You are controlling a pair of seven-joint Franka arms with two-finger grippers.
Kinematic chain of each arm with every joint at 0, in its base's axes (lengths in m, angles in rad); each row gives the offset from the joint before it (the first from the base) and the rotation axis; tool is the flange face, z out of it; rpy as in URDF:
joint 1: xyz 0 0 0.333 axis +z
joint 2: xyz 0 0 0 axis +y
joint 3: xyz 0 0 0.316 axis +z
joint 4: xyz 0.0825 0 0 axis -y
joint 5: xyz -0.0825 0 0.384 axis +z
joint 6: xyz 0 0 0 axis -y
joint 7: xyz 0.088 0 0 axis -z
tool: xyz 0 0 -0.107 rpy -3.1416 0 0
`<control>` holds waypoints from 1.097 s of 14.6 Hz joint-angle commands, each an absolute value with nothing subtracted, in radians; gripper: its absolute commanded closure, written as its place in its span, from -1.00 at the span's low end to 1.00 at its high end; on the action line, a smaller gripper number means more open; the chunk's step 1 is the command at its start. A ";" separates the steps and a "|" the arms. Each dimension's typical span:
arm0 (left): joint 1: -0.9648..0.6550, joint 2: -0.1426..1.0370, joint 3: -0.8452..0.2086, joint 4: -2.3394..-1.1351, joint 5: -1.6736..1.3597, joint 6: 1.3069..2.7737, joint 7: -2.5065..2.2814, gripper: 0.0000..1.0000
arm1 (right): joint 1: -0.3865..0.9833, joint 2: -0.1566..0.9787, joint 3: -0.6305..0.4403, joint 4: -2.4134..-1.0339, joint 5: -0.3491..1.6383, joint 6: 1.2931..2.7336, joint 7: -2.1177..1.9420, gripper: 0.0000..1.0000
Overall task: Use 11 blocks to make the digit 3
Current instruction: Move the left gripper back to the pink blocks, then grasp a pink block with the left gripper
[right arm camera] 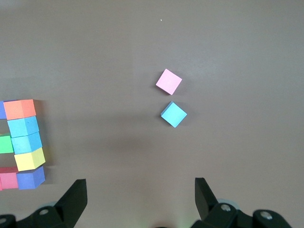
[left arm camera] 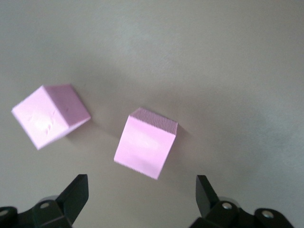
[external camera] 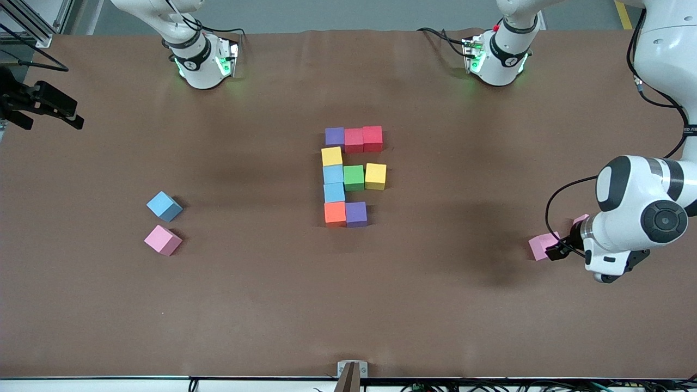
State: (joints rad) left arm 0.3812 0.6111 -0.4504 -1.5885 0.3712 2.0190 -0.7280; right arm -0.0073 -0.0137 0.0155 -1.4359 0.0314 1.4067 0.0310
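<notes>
Front view: brown bench (external camera: 272, 305) w/ the digit 3 (external camera: 353, 177) mid-bench, built of small matte foam cubes that touch. Top bar farthest from camera: purple cube (external camera: 334, 136), then two red cubes (external camera: 363, 139) toward left arm's end. Column runs nearer to camera: yellow cube (external camera: 331, 156), two light blue cubes (external camera: 334, 183), orange cube (external camera: 335, 213). Mid bar: green cube (external camera: 354, 177) + 2nd yellow cube (external camera: 375, 176). Bottom bar has only orange + a 2nd purple cube (external camera: 356, 213), so 10 cubes placed. Loose light blue foam cube (external camera: 164, 206) and loose pink foam cube (external camera: 163, 240) sit near each other toward right arm's end, pink one nearer camera. Left claw (external camera: 561, 247) low over a pink foam cube (external camera: 542, 246) at left arm's end; another pink cube (external camera: 580, 219) peeks out by the wrist. Right arm waits at its base; its claw is visible at the left picture edge.

Left wrist view: left claw (left arm camera: 142, 197) wide apart, holds nothing; tilted pink cube (left arm camera: 145, 146) lies just ahead of the gap btwn its fingers (left arm camera: 76, 192), 2nd pink cube (left arm camera: 50, 114) near it, apart.

Right wrist view: right claw (right arm camera: 140, 199) wide apart, empty, high over bare bench; loose pink cube (right arm camera: 168, 81) + light blue cube (right arm camera: 173, 114) below, the digit's column at picture edge.
</notes>
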 commanded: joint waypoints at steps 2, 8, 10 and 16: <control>0.426 0.641 -0.456 -1.614 0.380 2.095 -0.583 -0.99 | -0.011 -0.011 0.020 -1.431 0.025 1.407 0.025 -1.00; 0.462 0.678 -0.456 -1.671 0.379 2.220 -0.528 -0.99 | -0.011 -0.011 0.020 -1.433 0.025 1.404 0.025 -1.00; 0.460 0.680 -0.456 -1.671 0.379 2.220 -0.528 -0.99 | -0.009 -0.011 0.021 -1.433 0.025 1.405 0.025 -1.00; 0.446 0.707 -0.456 -1.671 0.379 2.240 -0.526 -0.99 | -0.006 -0.011 0.021 -1.437 0.026 1.405 0.025 -1.00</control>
State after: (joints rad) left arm 0.4486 0.6996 -0.4537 -1.6595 0.3712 2.2138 -0.5386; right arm -0.0063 -0.0128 0.0164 -1.4360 0.0314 1.4063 0.0310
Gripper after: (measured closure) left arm 0.000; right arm 0.000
